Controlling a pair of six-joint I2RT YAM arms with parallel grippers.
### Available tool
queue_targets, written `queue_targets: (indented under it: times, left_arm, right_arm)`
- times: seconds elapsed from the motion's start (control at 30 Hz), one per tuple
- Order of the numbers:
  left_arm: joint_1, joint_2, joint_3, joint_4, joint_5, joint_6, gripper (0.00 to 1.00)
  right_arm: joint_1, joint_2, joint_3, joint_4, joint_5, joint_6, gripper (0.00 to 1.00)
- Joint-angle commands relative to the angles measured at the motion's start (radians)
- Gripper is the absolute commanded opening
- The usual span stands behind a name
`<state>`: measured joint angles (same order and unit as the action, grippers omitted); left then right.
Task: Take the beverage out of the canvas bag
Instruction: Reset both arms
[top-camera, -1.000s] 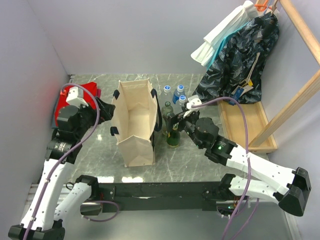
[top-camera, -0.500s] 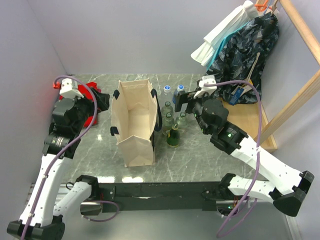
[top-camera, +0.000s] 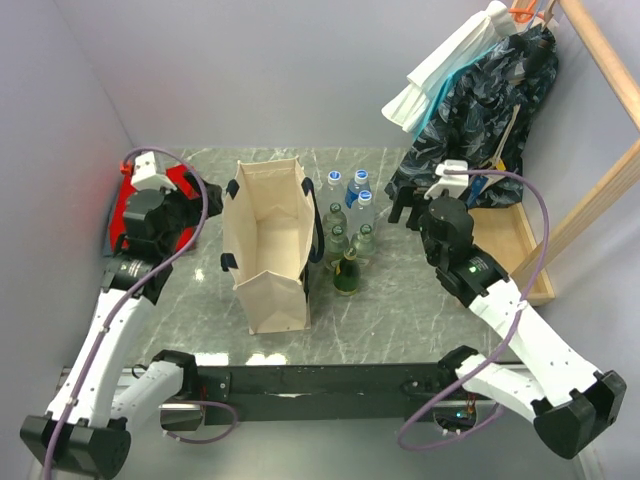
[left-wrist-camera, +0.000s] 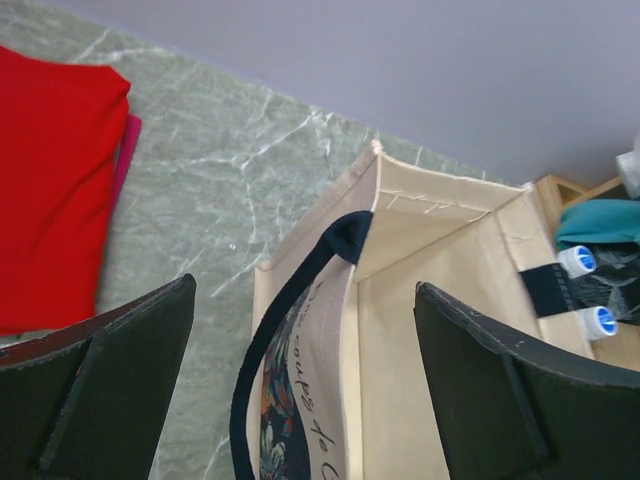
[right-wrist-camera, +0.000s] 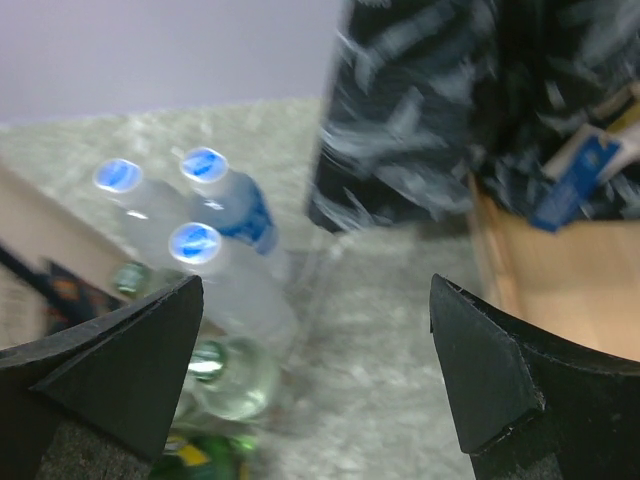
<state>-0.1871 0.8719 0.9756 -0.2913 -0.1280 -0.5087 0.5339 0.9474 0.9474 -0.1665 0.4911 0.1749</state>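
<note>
Robot test cell: plain lilac wall panels (top-camera: 250, 70) box in a grey marble-look tabletop (top-camera: 380, 310), a pale wooden clothes rack (top-camera: 585, 212) right of the right gripper (right-wrist-camera: 316, 285).

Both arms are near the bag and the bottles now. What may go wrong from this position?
1. The bottles stand packed close together beside the canvas bag. The open right gripper, if it moves among them, might knock one over.
2. In the left wrist view the bag's navy handle appears between the fingers of the open left gripper. A careless move could snag it and tip the bag.
</note>
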Motion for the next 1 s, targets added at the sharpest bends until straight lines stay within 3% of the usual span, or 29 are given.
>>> queue_targets:
  times: [0.0,0.27,0.53,0.97]
  left_arm:
    - [-0.003,0.018,-0.032,0.090,0.022,-0.010,0.96]
    - [-0.003,0.050,-0.003,0.084,-0.001,0.042,0.96]
    - [-0.003,0.064,-0.025,0.139,0.005,0.042,0.96]
    - [-0.003,0.114,0.011,0.135,0.011,0.072,0.96]
  right_arm:
    - [-0.075,-0.021,-0.065,0.008,-0.025,0.028,1.00]
    - [-0.253,-0.076,-0.142,0.039,-0.155,0.078,1.00]
    - [-0.259,-0.142,-0.262,0.094,-0.103,0.071,1.00]
    - [-0.261,-0.144,-0.269,0.117,-0.135,0.052,1.00]
